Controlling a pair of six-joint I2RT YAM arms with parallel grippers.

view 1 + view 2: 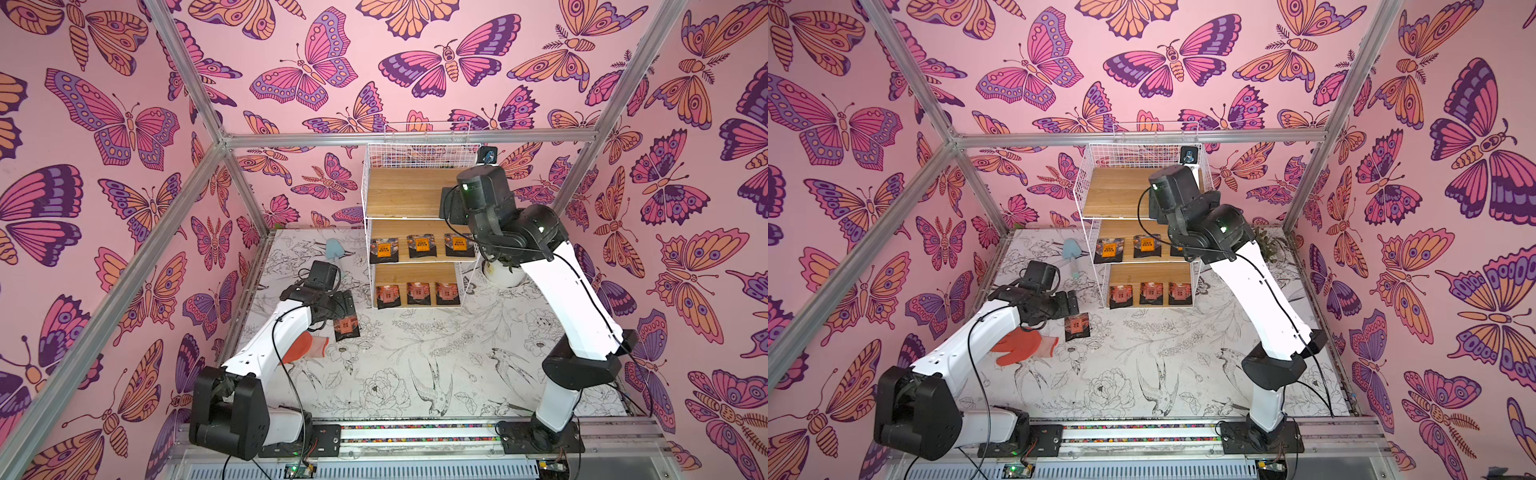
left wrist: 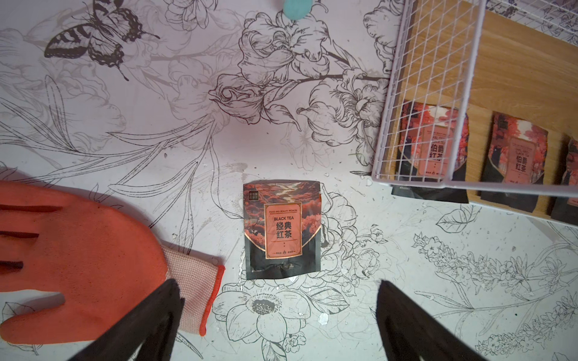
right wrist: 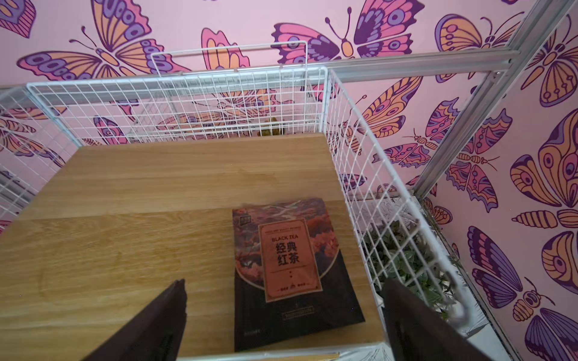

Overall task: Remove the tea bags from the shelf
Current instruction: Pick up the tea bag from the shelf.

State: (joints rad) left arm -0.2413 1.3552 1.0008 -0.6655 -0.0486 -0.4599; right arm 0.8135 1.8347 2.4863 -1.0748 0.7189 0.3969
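Note:
The shelf [image 1: 403, 191] [image 1: 1113, 191] stands at the back of the table. Three tea bags [image 1: 422, 246] lie on its middle board and three more [image 1: 418, 293] on its lowest board. On the top board lies one tea bag [image 3: 291, 265], near the right wire wall, and my right gripper [image 3: 283, 281] hangs open just above it, a finger on either side. Another tea bag [image 1: 346, 327] [image 2: 282, 229] lies flat on the table left of the shelf. My left gripper [image 2: 276, 283] is open over the bag's near edge, holding nothing.
An orange rubber glove [image 1: 305, 345] [image 2: 78, 265] lies on the table under my left arm, beside the loose bag. A teal trowel [image 1: 333, 249] lies behind it. A potted plant [image 1: 503, 270] [image 3: 403, 259] stands right of the shelf. Pink walls and an aluminium frame enclose the table.

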